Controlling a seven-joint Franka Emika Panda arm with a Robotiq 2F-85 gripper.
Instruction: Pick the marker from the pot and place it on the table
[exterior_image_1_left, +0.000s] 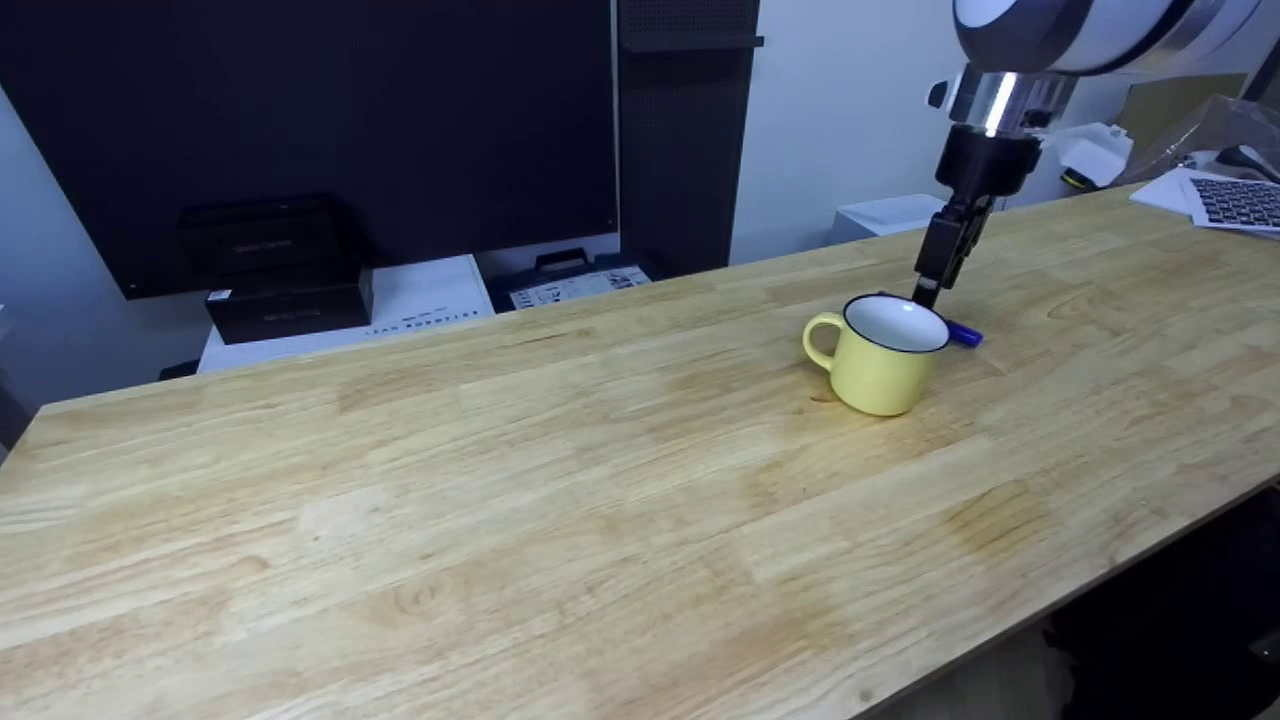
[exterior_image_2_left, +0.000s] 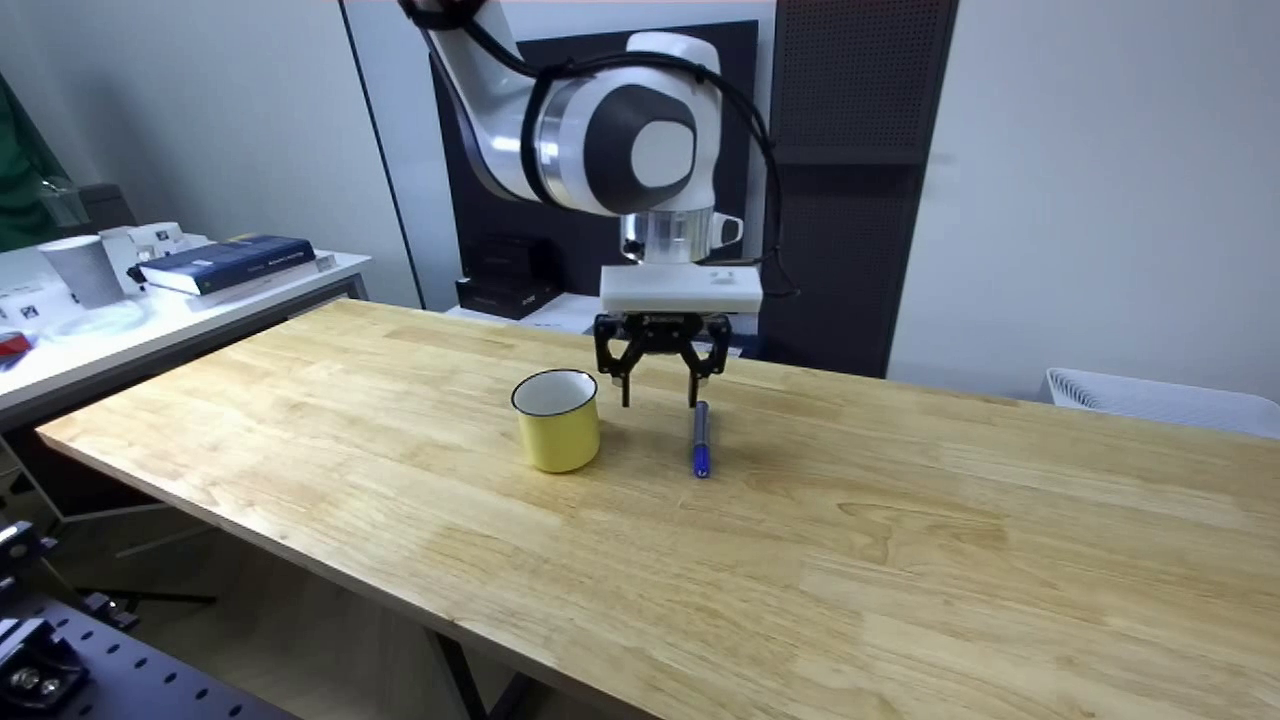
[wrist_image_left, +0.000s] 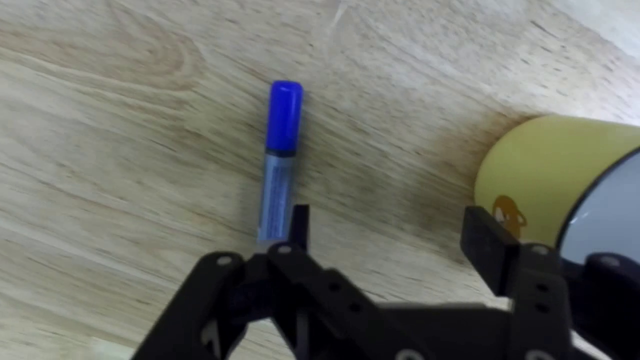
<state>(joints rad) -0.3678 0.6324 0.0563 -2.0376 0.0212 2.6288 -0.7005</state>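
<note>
While spread wide, gripping nothing between 2 fingers (wrist_image_left: 487, 250) of the Robotiq gripper (exterior_image_2_left: 660, 404). See the blue-capped marker (wrist_image_left: 281, 150) lying on the wood-grain tabletop (exterior_image_2_left: 900, 560) just outside 1 fingertip, with cap pointing away; see the black-rimmed yellow mug (exterior_image_2_left: 562, 440) upright beyond the opposite finger.

A blue-capped, grey-barrelled marker (wrist_image_left: 280, 162) lies on the pale wood-grain tabletop (exterior_image_2_left: 900, 580); near it, but apart, a yellow handled mug (exterior_image_1_left: 880, 378) stands upright; its inside white, its rim dark.
</note>
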